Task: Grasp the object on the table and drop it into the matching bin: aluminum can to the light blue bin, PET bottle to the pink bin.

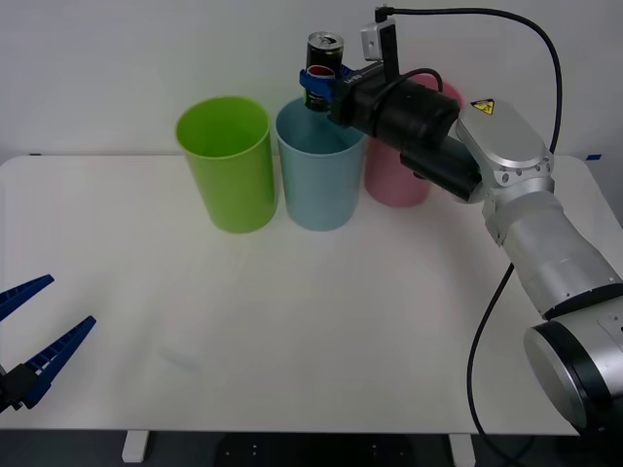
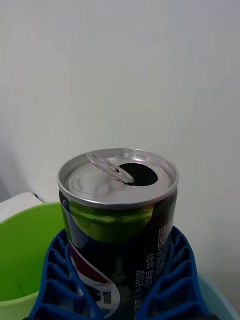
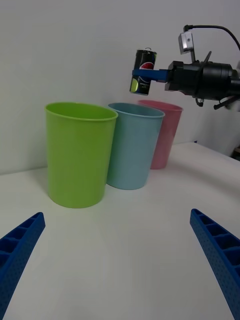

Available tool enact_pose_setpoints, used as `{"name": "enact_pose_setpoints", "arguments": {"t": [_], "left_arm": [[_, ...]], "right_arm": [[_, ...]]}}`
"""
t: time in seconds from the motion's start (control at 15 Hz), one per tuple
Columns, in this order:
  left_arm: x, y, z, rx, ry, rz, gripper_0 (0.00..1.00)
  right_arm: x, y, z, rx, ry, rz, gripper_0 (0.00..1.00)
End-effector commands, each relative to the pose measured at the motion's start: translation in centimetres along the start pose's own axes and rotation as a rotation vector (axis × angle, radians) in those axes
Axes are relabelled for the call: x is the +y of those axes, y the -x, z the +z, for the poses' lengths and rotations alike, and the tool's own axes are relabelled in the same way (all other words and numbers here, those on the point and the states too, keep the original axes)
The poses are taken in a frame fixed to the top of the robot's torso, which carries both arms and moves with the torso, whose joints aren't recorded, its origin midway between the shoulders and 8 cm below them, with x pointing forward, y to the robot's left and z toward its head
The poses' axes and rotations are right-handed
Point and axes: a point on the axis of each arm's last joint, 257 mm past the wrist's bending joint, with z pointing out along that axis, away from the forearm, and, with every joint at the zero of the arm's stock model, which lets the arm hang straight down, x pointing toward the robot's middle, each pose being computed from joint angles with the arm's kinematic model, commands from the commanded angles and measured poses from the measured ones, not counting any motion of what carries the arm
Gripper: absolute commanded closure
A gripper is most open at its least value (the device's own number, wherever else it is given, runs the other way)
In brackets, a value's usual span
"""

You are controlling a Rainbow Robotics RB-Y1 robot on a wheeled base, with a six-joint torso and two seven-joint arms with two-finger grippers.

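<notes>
Nearest to us, down at about eight o'clock above the table (image 1: 292, 321), the left gripper (image 1: 27, 336) is held well up over the left side with its blue fingers (image 3: 212, 247) spread wide and nothing between them; it is parked out of the way, I would say, so the working arm has the whole surface to itself. The middle of the white top is lying bare. Looking further out toward twelve o'clock, three tall cups are standing in a row, close beside one another: the lime green bin (image 1: 227, 161) at about eleven, the light blue bin (image 1: 319, 165) dead ahead, and the pink bin (image 1: 409, 175) at about one, partly hidden behind the reaching arm. And above them is the action: the right gripper (image 1: 319, 86) is stretching across from three o'clock, its ribbed fingers clenched on the lower body of the aluminum can (image 1: 324, 56). The can is being held upright, silver top and raised pull tab facing up, opening already punched, well clear of every rim. From the front it is hanging over the light blue bin's mouth, toward the far side of it; from the wrist camera the green rim is showing close alongside and a sliver of blue rim beneath. Holding it high and upright like this looks sensible: the can should fall straight in. My read is that the carry is nearly over and only the release remains, provided the can is truly centred over blue rather than drifting toward green.
</notes>
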Motion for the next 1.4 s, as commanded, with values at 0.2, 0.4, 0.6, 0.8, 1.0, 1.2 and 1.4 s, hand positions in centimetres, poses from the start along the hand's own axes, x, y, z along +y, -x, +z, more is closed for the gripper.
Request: {"name": "enact_pose_setpoints", "arguments": {"t": [0.2,0.4,0.6,0.8,1.0,1.2,1.4], "left_arm": [[0.0,0.0,0.0,0.0,0.0,0.0,0.0],[0.0,0.0,0.0,0.0,0.0,0.0,0.0],[0.0,0.0,0.0,0.0,0.0,0.0,0.0],[0.0,0.0,0.0,0.0,0.0,0.0,0.0],[0.0,0.0,0.0,0.0,0.0,0.0,0.0],[0.0,0.0,0.0,0.0,0.0,0.0,0.0],[0.0,0.0,0.0,0.0,0.0,0.0,0.0]], "right_arm": [[-0.1,0.0,0.0,0.0,-0.002,-0.009,0.23],[-0.2,-0.1,-0.1,0.001,-0.003,-0.019,0.0],[-0.2,0.0,-0.2,0.0,-0.002,-0.018,0.0],[-0.3,0.1,-0.4,-0.002,0.006,-0.014,0.0],[-0.7,-0.3,-1.3,0.003,0.019,0.002,0.0],[-1.2,-0.5,-3.1,-0.006,0.023,0.0,0.0],[-1.0,-0.4,-5.3,-0.021,0.037,-0.024,0.0]]}}
